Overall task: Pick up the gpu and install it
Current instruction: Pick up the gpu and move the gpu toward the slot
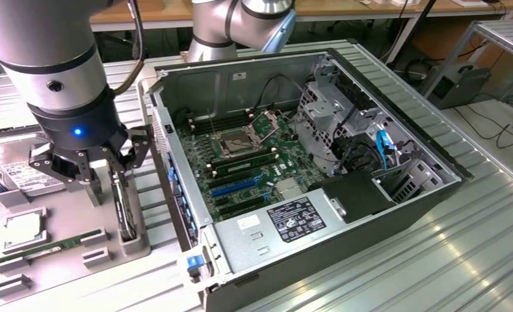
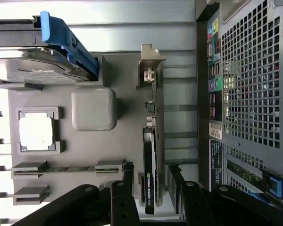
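At the gray tray's (image 1: 65, 218) edge on the exterior view's left lies the hard drive (image 1: 17, 172). Next, the arm hangs vertical, wrist down. Its gripper (image 1: 108, 185) is spread wide astride the gpu (image 1: 128, 218), which stands on edge along the tray's edge nearest the open computer case (image 1: 326, 162).

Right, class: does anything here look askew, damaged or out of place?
Nothing stands out. The gpu stands on edge, straight in its tray slot, and the open claw straddles it. No damage shows.
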You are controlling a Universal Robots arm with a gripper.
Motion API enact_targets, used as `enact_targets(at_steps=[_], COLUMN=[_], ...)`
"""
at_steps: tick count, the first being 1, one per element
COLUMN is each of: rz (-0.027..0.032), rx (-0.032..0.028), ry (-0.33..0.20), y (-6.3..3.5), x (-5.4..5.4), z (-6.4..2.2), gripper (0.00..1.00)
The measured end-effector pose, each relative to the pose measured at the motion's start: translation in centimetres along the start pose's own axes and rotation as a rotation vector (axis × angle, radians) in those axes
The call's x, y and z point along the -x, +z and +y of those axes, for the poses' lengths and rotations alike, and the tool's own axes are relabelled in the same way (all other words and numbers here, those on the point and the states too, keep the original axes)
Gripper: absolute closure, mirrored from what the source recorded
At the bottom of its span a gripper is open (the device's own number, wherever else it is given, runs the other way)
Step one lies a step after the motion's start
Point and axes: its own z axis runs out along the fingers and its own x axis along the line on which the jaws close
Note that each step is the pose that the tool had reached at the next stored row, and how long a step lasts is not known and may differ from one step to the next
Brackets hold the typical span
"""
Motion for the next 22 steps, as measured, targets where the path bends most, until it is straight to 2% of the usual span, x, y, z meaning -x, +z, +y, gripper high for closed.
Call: enact_targets(at_steps=[6, 15, 18, 22], rz=[-0.0001, -0.0002, -0.0006, -0.0006], rx=[0.0, 0.0001, 0.0002, 0.0], ry=[0.0, 0.0, 0.0, 0.0], y=[1.28, 3.05, 3.99, 4.03], x=[0.0, -0.1, -0.1, -0.1], z=[0.67, 0.66, 0.66, 0.65], gripper=[0.58, 0.58, 0.58, 0.58])
